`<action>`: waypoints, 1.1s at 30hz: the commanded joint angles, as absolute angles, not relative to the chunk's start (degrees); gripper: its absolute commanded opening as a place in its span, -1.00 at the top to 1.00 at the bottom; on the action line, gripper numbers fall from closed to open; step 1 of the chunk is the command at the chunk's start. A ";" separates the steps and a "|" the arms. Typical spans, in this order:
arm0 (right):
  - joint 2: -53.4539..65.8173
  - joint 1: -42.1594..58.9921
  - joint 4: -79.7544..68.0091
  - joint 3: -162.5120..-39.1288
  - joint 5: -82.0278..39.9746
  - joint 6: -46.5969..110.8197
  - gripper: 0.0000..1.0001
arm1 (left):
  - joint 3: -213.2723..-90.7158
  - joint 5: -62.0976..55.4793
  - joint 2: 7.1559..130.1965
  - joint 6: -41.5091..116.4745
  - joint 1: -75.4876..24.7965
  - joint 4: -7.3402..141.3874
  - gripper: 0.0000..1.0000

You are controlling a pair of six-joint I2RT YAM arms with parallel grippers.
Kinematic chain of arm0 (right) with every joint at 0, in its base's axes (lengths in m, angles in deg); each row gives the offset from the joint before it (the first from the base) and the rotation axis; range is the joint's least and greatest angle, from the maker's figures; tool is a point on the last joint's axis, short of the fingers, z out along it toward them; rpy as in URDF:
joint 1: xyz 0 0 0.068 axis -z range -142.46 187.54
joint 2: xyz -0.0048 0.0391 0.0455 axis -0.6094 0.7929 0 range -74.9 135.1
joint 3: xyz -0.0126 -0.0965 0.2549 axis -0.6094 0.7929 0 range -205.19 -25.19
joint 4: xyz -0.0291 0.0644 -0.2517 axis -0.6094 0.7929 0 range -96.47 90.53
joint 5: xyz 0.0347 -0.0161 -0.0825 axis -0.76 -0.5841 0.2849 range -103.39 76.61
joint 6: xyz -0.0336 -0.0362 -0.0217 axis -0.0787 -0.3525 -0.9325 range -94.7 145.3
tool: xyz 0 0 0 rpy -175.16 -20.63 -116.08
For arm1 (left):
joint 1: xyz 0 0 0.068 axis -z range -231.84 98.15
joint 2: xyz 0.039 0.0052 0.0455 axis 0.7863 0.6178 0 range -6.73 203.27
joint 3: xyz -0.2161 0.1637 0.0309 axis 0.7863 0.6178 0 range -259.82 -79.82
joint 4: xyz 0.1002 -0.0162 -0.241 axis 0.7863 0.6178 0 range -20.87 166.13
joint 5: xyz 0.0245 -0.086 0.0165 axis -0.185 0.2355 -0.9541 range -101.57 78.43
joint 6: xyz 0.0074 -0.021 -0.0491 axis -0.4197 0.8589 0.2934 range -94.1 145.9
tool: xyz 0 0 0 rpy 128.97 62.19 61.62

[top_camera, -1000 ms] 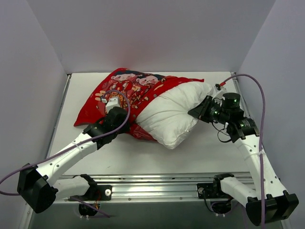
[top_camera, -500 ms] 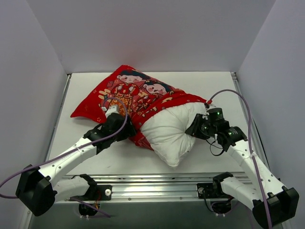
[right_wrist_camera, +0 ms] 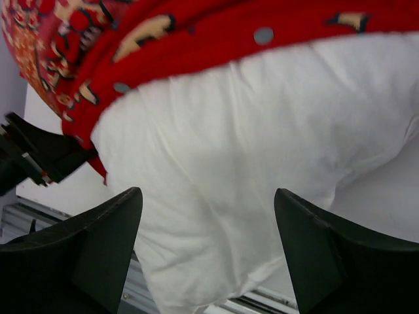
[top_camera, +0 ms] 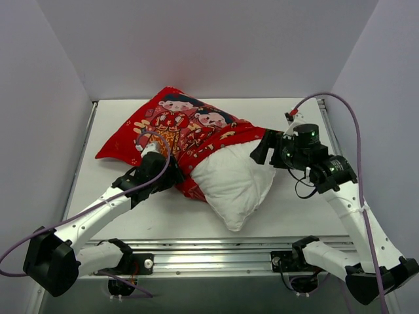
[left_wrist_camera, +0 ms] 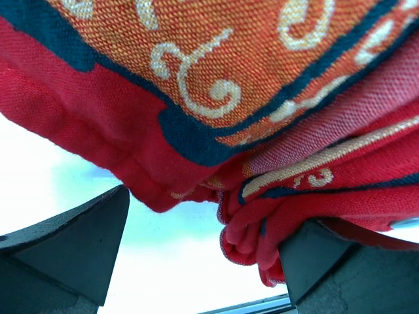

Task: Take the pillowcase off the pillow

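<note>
Seemingly limp and light, the pillowcase (top_camera: 177, 127) covers the far-left part of the squashy pillow (top_camera: 229, 180) on the surface (top_camera: 294, 203). The left pincer (left_wrist_camera: 209, 216) stands open around its bunched edge, the best hold; the right pincer (right_wrist_camera: 206, 196) stands open facing the bare pillow end.

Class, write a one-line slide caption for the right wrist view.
Open right gripper faces the white pillow protruding from its red pillowcase.

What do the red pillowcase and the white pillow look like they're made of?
The pillowcase: woven cloth, matte, probably jacquard or similar; the left wrist view shows coarse threads with the pattern woven in. The pillow: smooth white fabric shell, matte, soft creases; filling unseen.
</note>
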State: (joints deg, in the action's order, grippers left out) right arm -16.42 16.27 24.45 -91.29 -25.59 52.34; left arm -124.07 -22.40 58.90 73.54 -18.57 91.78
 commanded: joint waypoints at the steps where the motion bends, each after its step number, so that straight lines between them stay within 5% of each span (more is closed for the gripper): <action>1: -13.30 16.01 23.68 -98.99 -21.66 48.15 -0.57 | -122.37 -22.91 59.10 74.15 -19.24 90.22 -0.89; 10: 8.49 17.77 12.26 -108.41 -26.13 44.37 -0.99 | -121.13 -23.87 57.61 74.51 -19.24 90.57 -0.90; 16: 19.23 17.59 4.70 -104.38 -26.21 42.88 -0.99 | -121.48 -23.96 58.40 74.07 -19.76 90.48 -0.90; 19: 18.89 15.93 6.62 -100.01 -27.88 41.21 -0.22 | -122.53 -24.22 59.19 73.28 -20.12 91.53 -0.90; 20: 16.36 15.23 7.15 -98.24 -27.89 41.03 0.27 | -122.89 -24.31 59.28 72.93 -20.20 91.63 -0.90; 23: 8.64 11.80 9.78 -91.12 -29.72 41.99 0.85 | -124.47 -25.02 59.71 71.70 -20.56 92.59 -0.89; 25: 4.58 7.25 12.16 -87.26 -30.87 43.31 1.00 | -126.22 -25.37 60.59 70.56 -21.08 93.03 -0.90; 33: -11.52 -9.55 13.67 -78.98 -31.67 52.09 1.00 | -137.20 -24.06 70.59 63.28 -22.66 93.04 -0.89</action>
State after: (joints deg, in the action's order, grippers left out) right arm -8.07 -3.19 8.27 -81.94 -22.93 46.66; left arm -129.69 -25.88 66.33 66.92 -22.76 100.31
